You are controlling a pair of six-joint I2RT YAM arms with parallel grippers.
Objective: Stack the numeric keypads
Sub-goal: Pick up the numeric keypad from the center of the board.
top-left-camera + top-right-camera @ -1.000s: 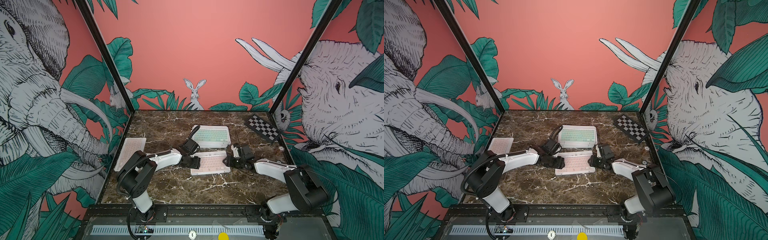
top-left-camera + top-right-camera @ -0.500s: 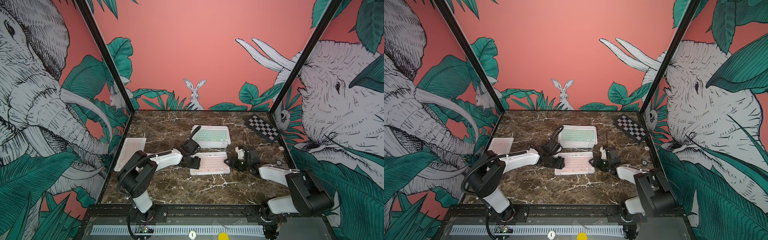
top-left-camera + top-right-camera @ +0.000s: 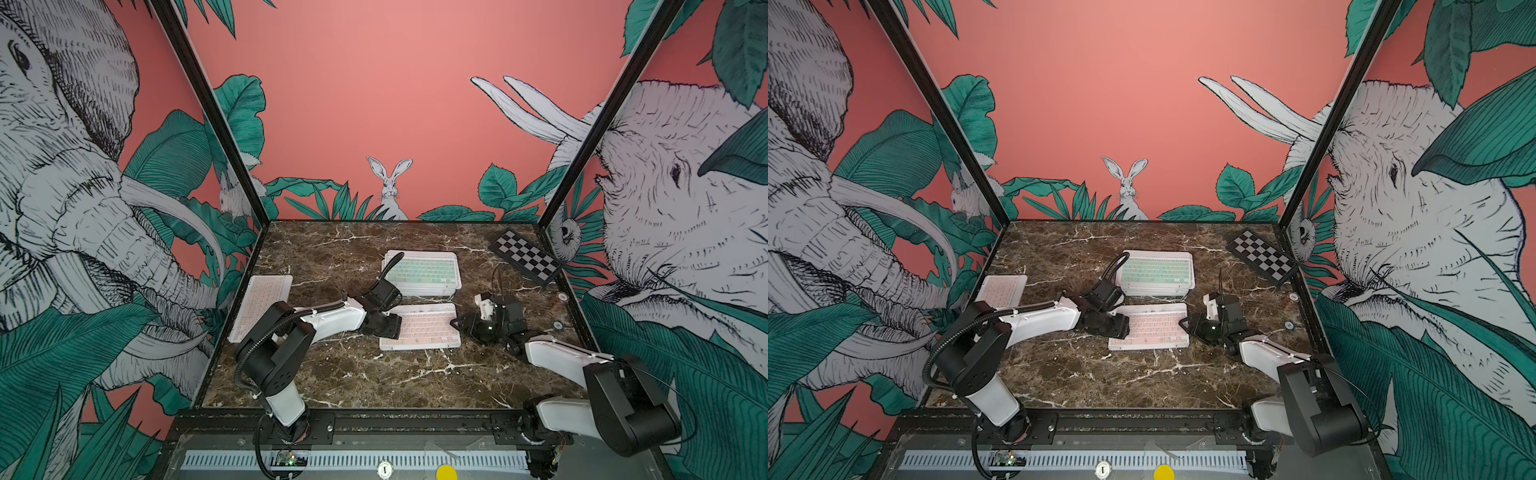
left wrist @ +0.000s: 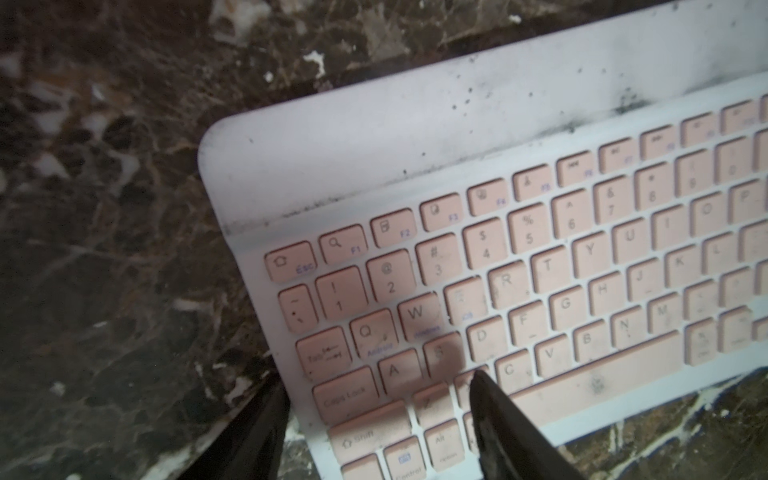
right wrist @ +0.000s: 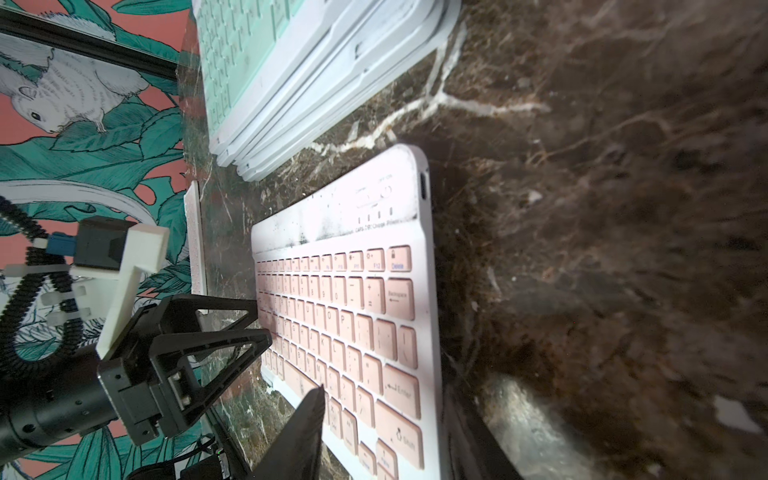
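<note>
Both top views: marble table (image 3: 353, 374), left hand (image 3: 392, 328) open at pink keypad (image 3: 424, 328), right hand (image 3: 457, 326) open.

On the table (image 3: 374, 374), a stack of keypads (image 3: 422, 272) lies midway between the left and right edges, toward the back edge. A single keypad (image 3: 424, 328) lies just in front of the stack, apart from it, with the left gripper (image 3: 395, 328) at its left end and the right gripper (image 3: 457, 324) at its right end. Another keypad (image 3: 259, 307) is at the left edge, and a board (image 3: 525, 257) sits in the back right corner.
</note>
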